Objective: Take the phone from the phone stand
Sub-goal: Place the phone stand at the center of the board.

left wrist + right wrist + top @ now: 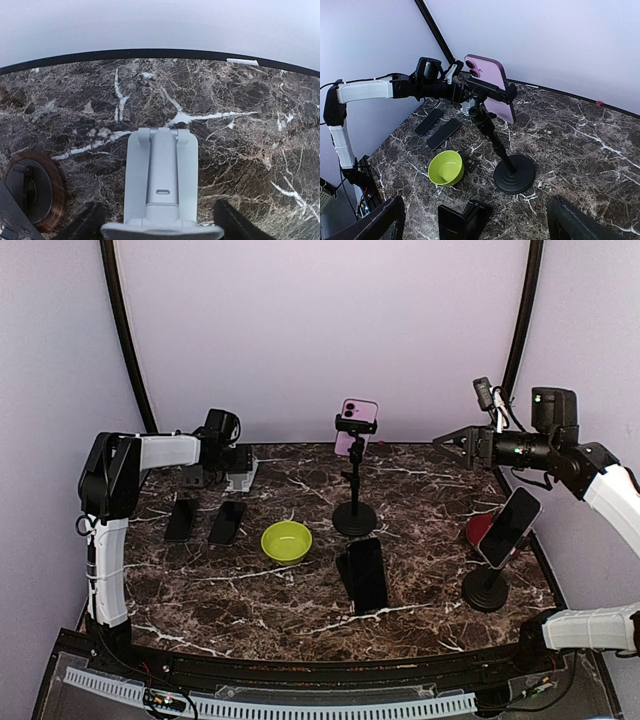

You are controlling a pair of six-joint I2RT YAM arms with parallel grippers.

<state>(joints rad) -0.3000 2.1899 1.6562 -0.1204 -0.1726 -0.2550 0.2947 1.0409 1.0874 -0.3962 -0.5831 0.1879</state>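
Pale lilac walls all round, and a dark marble worktop veined in white.

We start at the right claw. It hangs high over the far right side, fingers spread wide with nothing between them, aimed left toward the middle. Its arm rises from the near right corner, bends at the elbow and runs roughly level.

Across from it, well apart, is the pink phone. It sits clamped in the head of the black phone stand, its back and camera lenses turned toward the right wrist camera. The stand is a thin pole on a round base, about mid-worktop.

Over to the left claw, which is down low at the far left. Its dark fingers stand apart on either side of a grey stand, and whether they touch it I cannot tell. This arm goes straight up from its base, and the white forearm then reaches level toward the back. Beside the grey stand lies a round black disc with a brownish rim.

Moving outward, a green bowl with a bare inside sits left of the phone stand's base. Two black phones lie flat side by side further left. Another dark phone is propped on a low holder just in front of the base. At the right edge, a tilted phone sits on a second round-based stand, with something red just behind it.
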